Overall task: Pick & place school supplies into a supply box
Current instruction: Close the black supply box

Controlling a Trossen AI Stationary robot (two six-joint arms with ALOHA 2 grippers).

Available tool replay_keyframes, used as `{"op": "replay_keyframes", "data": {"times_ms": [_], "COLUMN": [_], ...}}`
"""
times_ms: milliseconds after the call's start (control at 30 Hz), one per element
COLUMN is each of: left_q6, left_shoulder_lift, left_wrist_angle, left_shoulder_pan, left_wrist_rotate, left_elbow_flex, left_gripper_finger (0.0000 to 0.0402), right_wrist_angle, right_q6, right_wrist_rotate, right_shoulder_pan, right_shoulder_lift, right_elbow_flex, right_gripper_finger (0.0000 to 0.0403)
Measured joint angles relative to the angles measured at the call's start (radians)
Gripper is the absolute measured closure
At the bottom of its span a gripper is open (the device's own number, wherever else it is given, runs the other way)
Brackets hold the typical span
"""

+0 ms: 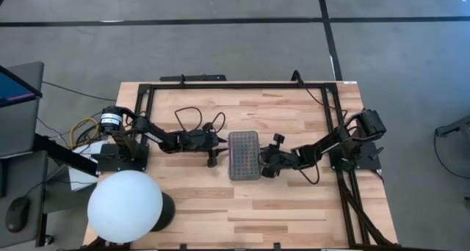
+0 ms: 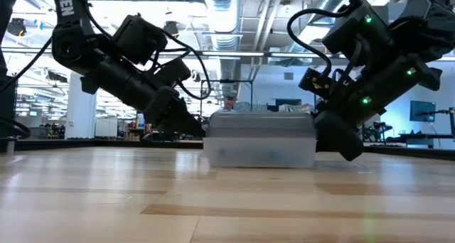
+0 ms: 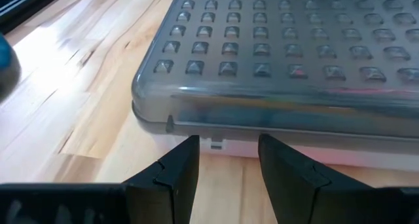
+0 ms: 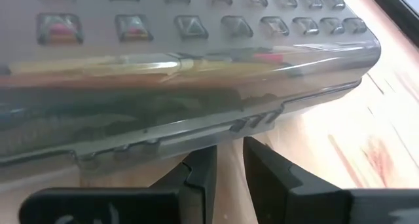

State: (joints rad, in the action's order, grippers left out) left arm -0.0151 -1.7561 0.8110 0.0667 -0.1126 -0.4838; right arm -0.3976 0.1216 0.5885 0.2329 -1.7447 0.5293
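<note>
Closed translucent dotted-lid plastic supply box [image 1: 244, 155] on wooden counter [image 1: 191, 207], between left gripper [image 3: 228, 165] and right gripper [image 4: 229, 164], both parted, grasping nothing.

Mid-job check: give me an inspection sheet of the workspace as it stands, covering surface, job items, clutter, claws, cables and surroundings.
Surface: wooden table, inside a black frame.
Job's things: supply box at the table's middle, lid shut; pens and pencils show through its wall. No loose supplies seen on the table.
Clutter: white globe at the near left corner.
Claws: left claw open, low at the box's left side; right claw narrowly parted, low at the box's right side under the lid's edge. Neither holds anything.
Cables: black cable loops behind the left arm.
Surroundings: grey floor; open hall behind the table in the low view.
</note>
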Motion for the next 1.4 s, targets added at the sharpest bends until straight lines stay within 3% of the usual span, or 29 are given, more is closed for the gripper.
{"op": "replay_keyframes", "data": {"times_ms": [1400], "left_q6": [0.006], "left_shoulder_lift": [0.0], "left_wrist_angle": [-0.009], "left_shoulder_pan": [0.005], "left_wrist_rotate": [-0.033], "left_elbow_flex": [0.0], "left_gripper_finger": [0.0249], "right_wrist_angle": [-0.017], "right_q6": [-0.017], "right_wrist_rotate": [-0.01], "right_shoulder_pan": [-0.02], "right_shoulder_lift": [0.0], "right_elbow_flex": [0.001], "right_gripper_finger": [0.0332]}}
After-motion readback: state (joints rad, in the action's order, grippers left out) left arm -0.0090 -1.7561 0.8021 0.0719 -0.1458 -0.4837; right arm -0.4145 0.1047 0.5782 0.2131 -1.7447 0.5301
